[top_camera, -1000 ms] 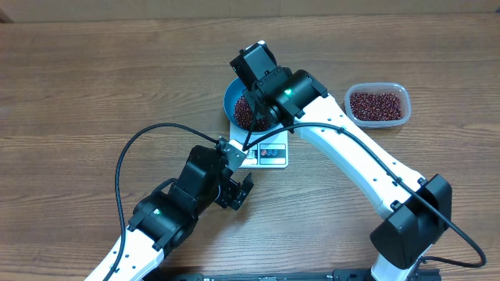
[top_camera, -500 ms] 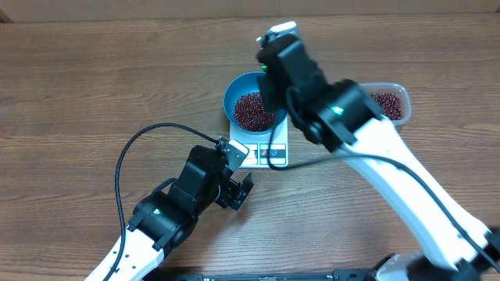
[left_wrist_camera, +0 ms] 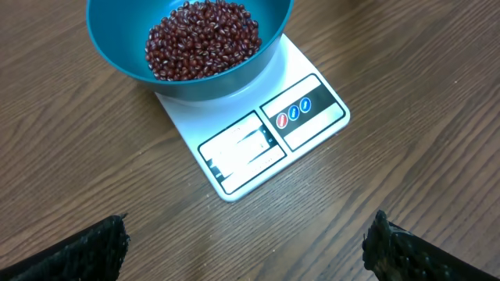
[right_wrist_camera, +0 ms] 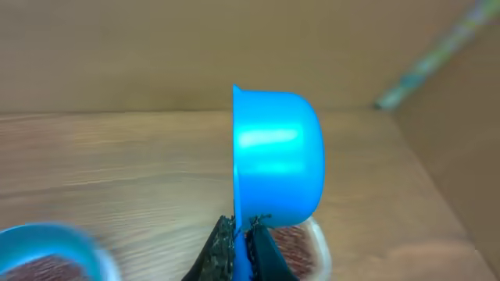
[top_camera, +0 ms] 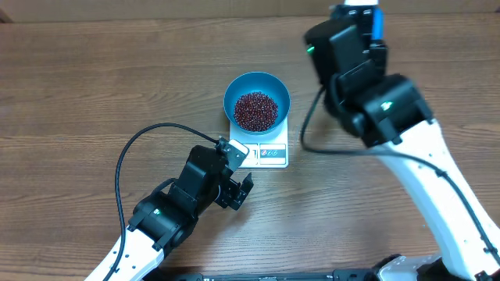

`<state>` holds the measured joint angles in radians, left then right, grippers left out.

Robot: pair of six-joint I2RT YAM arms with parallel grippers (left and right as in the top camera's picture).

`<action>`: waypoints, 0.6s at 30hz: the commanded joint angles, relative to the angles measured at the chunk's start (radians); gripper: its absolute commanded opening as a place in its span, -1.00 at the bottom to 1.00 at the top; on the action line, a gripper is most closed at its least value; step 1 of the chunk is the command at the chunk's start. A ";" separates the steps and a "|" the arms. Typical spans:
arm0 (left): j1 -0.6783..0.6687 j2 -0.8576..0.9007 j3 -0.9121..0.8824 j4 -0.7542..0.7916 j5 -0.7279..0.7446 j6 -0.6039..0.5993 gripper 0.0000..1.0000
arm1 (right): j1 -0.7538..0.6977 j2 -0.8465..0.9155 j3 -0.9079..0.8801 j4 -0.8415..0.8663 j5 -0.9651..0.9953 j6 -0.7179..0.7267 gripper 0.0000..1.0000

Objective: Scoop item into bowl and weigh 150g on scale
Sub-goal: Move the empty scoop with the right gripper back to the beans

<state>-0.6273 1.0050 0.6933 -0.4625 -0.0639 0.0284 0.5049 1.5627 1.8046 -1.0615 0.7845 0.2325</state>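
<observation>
The teal-blue bowl [top_camera: 257, 84] stands on the white scale [top_camera: 269, 154] and holds a heap of dark red-brown beans [top_camera: 255, 110]. In the left wrist view the bowl [left_wrist_camera: 117, 47], the beans [left_wrist_camera: 203, 39] and the scale [left_wrist_camera: 266, 140] lie just ahead. My left gripper [left_wrist_camera: 248, 228] is open above bare wood in front of the scale. My right gripper [right_wrist_camera: 241, 228] is shut on the handle of a bright blue scoop [right_wrist_camera: 277, 156], held on its side at the back right, away from the bowl. The scoop's tip [top_camera: 376, 19] shows past the right wrist.
A clear plastic tub [right_wrist_camera: 311, 243] with more beans sits right behind the scoop in the right wrist view; from overhead my right arm [top_camera: 367, 86] hides it. A black cable [top_camera: 125, 160] loops left of the left arm. A brown wall runs along the table's far edge.
My right arm has swung from over the bowl to the back right, carrying the scoop. The bowl now shows whole and the tub is covered from overhead. The left arm has not moved.
</observation>
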 commanded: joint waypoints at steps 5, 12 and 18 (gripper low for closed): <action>0.005 -0.012 -0.006 0.002 0.005 -0.006 0.99 | -0.227 0.001 0.001 -0.039 -0.113 0.030 -0.92; 0.005 -0.012 -0.006 0.002 0.005 -0.006 0.99 | -0.349 0.058 -0.096 -0.038 -0.203 0.029 -0.92; 0.005 -0.012 -0.006 0.002 0.005 -0.006 0.99 | -0.349 0.190 -0.106 -0.065 -0.204 0.030 -0.92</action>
<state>-0.6273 1.0050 0.6933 -0.4625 -0.0639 0.0284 0.1570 1.7061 1.7054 -1.1225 0.5842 0.2543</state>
